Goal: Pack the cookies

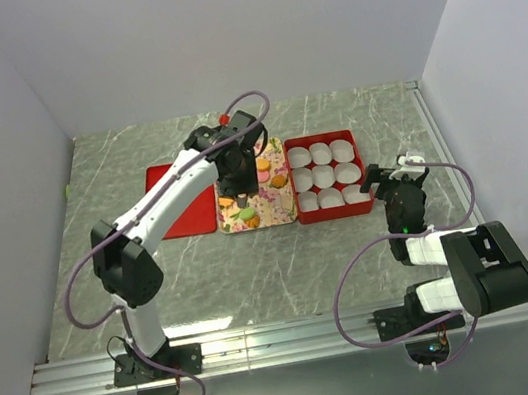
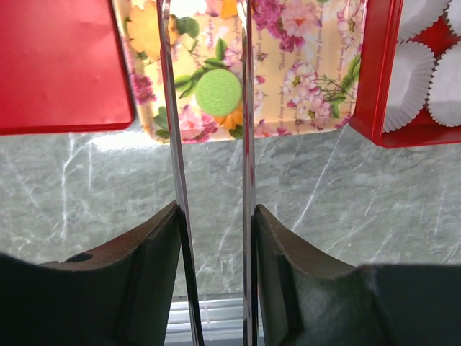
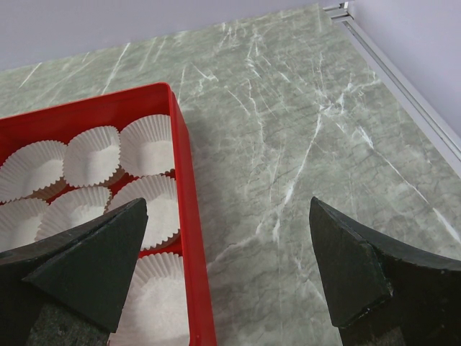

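Note:
The cookies lie on the cream floral tray [image 1: 283,204]: a few orange and pink ones [image 1: 263,165] at the back and a green one [image 1: 247,215] near the front. In the left wrist view the green cookie [image 2: 218,92] rests on an orange one [image 2: 232,120]. My left gripper [image 1: 242,199] hovers over the tray, and its thin metal blades [image 2: 205,14] stand apart on either side of the green cookie, holding nothing. The red box [image 1: 357,164] holds white paper cups [image 1: 324,175], all without cookies. My right gripper [image 1: 394,176] is open and holds nothing beside the box's right wall [image 3: 189,216].
A flat red lid [image 1: 176,204] lies left of the tray and also shows in the left wrist view [image 2: 61,65]. The grey marble table [image 1: 276,266] ends in a metal rail [image 1: 288,340] at the front. White walls close in the back and both sides.

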You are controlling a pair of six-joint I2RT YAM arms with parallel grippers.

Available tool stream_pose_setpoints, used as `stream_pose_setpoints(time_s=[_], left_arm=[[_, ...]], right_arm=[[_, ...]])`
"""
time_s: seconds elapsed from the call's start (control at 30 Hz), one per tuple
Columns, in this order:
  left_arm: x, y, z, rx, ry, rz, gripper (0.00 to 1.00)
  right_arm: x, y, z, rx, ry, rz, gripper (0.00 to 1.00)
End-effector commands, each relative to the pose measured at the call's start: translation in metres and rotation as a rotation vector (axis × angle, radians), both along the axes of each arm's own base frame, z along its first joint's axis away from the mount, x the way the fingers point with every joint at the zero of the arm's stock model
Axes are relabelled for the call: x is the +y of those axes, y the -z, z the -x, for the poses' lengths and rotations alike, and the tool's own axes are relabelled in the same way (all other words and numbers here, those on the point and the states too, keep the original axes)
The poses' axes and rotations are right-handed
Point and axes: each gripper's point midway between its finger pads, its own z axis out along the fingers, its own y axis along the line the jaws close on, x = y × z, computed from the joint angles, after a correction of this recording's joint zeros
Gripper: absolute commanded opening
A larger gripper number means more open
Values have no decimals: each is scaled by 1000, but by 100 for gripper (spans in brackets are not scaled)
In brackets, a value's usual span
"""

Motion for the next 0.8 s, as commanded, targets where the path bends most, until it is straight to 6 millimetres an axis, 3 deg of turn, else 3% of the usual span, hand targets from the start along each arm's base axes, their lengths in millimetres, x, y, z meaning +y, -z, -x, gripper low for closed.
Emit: stream_pose_setpoints(time_s=[0.0, 0.43, 0.77], left_arm=[[-13, 0, -12, -15, 22, 25, 48], [-13, 29, -16, 58, -7, 28, 49], [-22, 25, -9, 106, -24, 78, 53]], right_arm=[[-1, -25, -8, -83, 11, -9, 100], [-2, -25, -8, -83, 13, -8, 100], [-1, -26, -8, -87, 11, -9, 100]])
